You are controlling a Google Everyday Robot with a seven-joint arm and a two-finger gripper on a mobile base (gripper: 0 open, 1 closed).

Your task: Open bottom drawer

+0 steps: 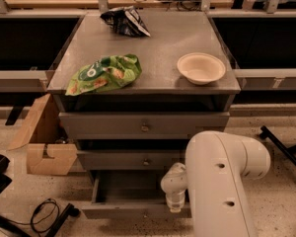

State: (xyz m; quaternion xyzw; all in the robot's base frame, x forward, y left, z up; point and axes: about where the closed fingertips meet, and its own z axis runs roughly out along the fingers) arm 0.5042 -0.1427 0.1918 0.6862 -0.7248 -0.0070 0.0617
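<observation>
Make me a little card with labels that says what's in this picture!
bottom drawer: pulled out, grey inside showing
middle drawer: pushed in
gripper: low, at the bottom drawer's front edge, right of its knob
cabinet top: green snack bag left, pale bowl right, dark bag at back
floor: cardboard box on the left

no lettering is readable, even on the green bag (104, 74); the gripper (173, 205) sits by the bottom drawer (119, 210).
</observation>
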